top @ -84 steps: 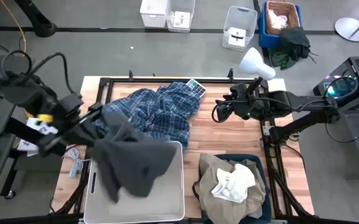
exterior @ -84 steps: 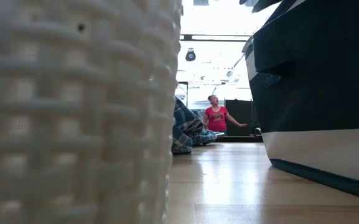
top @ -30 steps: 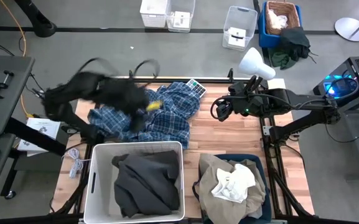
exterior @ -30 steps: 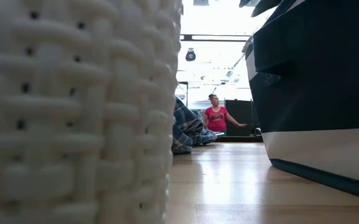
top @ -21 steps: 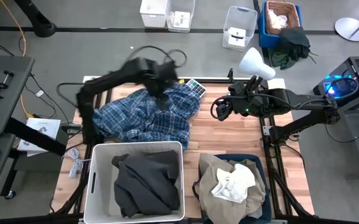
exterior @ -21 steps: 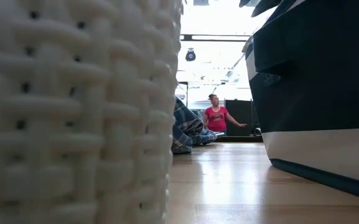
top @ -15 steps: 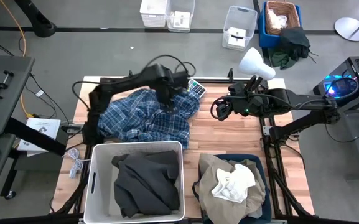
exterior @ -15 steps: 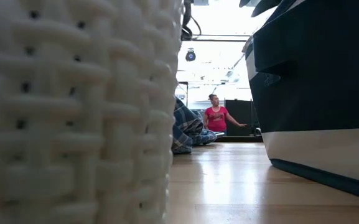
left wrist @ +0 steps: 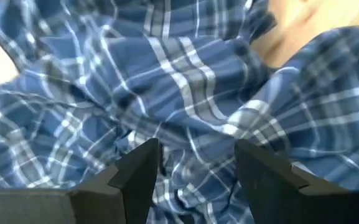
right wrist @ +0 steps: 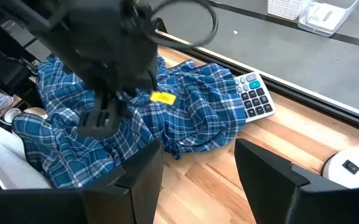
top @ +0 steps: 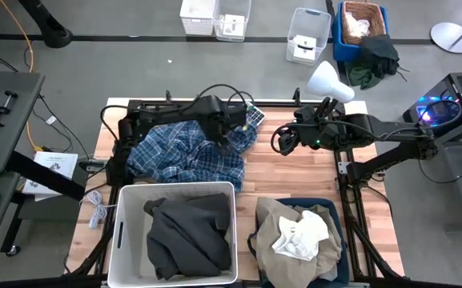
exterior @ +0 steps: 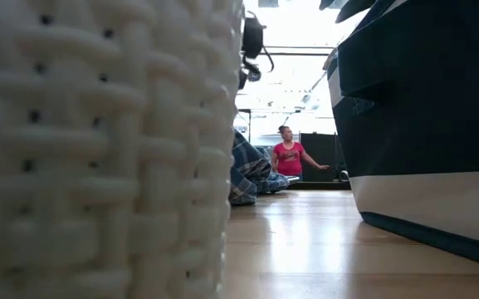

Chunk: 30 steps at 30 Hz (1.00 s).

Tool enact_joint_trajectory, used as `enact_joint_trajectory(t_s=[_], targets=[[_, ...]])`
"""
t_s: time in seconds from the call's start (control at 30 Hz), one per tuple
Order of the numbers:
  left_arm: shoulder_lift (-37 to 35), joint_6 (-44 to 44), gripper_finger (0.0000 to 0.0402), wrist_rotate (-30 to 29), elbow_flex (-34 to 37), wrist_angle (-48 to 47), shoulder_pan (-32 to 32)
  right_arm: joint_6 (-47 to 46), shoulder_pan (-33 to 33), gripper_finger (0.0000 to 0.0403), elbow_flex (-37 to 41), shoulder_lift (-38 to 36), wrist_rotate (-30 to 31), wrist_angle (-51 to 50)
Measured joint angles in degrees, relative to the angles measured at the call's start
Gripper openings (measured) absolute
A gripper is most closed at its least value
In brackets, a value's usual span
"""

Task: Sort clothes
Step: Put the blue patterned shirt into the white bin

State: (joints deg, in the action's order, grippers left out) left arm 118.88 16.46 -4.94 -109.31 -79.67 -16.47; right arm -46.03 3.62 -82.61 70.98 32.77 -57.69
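The blue-and-white plaid shirt (top: 174,152) lies crumpled on the table's far left half. My left gripper (top: 227,138) is open and points down at the shirt's right part (left wrist: 185,93), its fingers astride a raised fold. The dark grey garment (top: 189,234) lies in the white basket (top: 123,240) at the near left. The beige garment (top: 275,220) and, on top of it, the white one (top: 303,236) fill the dark bin (top: 339,220) at the near right. My right gripper (top: 283,142) hovers open right of the shirt, holding nothing. My left gripper comes from above at the plaid shirt's right part (left wrist: 198,134), the open fingers (left wrist: 143,163) on either side of a fold. Whether the fingertips touch the cloth I cannot tell.
A calculator (top: 252,114) lies at the far edge, just beyond the shirt's right end. In the low view the basket's woven wall (exterior: 98,149) and the bin's wall (exterior: 422,108) leave a narrow gap. A person in red (exterior: 287,158) is far behind the table.
My left gripper has swung from the table's left side across the plaid shirt toward its right end and the calculator, then come down at the cloth, now open. The dark grey garment has gone from my left gripper into the white basket. My right arm has kept still.
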Motion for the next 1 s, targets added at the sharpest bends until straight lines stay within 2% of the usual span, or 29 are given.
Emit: enact_joint_trajectory(t_s=[0.27, 0.43, 0.53, 0.6, 0.67, 0.7, 0.83, 1.0], targets=[[-0.01, 1.91, 0.0203, 3.01, 11.71, 10.93, -0.83, -0.01, 0.0, 0.0195, 0.0, 0.0, 0.0, -0.11], [0.01, -0.08, 0.0194, 4.92, 18.56, 17.37, -1.69, -0.08, 0.0, 0.0195, 0.0, 0.0, 0.02, -0.07], [-0.01, -1.1, 0.0155, 6.75, 21.7, 19.72, -1.93, -0.1, 0.0, 0.0195, 0.0, 0.0, 0.02, 0.04], [-0.01, -1.08, 0.0104, 8.28, 23.22, 20.42, -1.92, -0.17, 0.0, 0.0195, 0.0, 0.0, 0.02, 0.09], [-0.01, -1.5, 0.0037, 9.44, 23.99, 20.52, -1.95, -0.35, 0.0, 0.0195, 0.0, 0.0, 0.02, 0.09], [-0.01, -1.55, 0.002, 9.57, 24.1, 20.51, -1.95, -0.39, 0.0, 0.0195, 0.0, 0.0, 0.02, 0.1], [-3.25, -3.24, 0.0006, 9.61, 23.57, 19.46, -1.92, -0.42, 0.0, 0.0195, 0.0, 0.0, 0.03, 0.11], [-16.41, -3.18, 0.0002, 9.3, 19.48, 19.95, -3.1, -0.45, 0.0, 0.0195, 0.0, 0.0, 0.69, 0.13]])
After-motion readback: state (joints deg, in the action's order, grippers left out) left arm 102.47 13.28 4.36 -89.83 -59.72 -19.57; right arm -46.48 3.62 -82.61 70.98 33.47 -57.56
